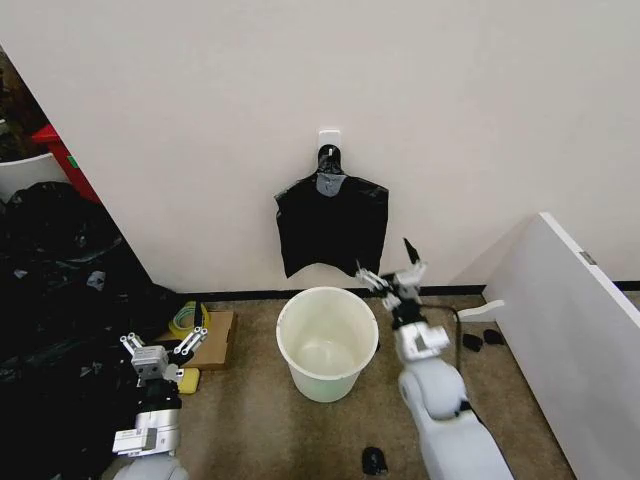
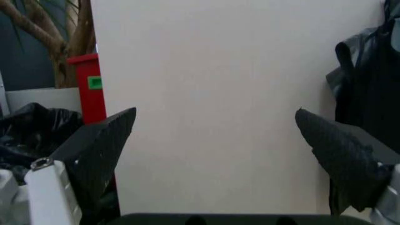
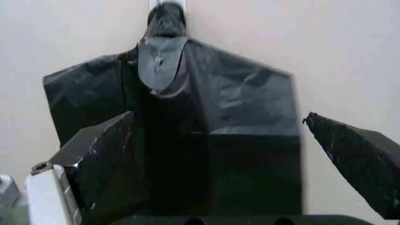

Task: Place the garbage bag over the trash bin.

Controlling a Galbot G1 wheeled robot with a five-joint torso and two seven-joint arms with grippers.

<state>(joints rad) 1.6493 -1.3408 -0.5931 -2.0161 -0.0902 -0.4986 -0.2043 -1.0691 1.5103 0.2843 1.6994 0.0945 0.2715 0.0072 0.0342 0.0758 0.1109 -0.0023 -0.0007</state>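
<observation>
One black bag bundle (image 1: 331, 224) on hook, trash bin (image 1: 327, 342) beneath

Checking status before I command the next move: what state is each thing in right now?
Garbage bag: hanging flat from the white hook on the wall, not gripped.
Trash bin: upright on the floor below the bag, unlined.
Right pincer: open, raised beside the bin's rim, facing the bag.
Left pincer: open, low at the left, holding nothing.

Pale grey, rounded arm shells end in silver wrist blocks — each carrying black, textured, wedge-shaped jaws.
</observation>
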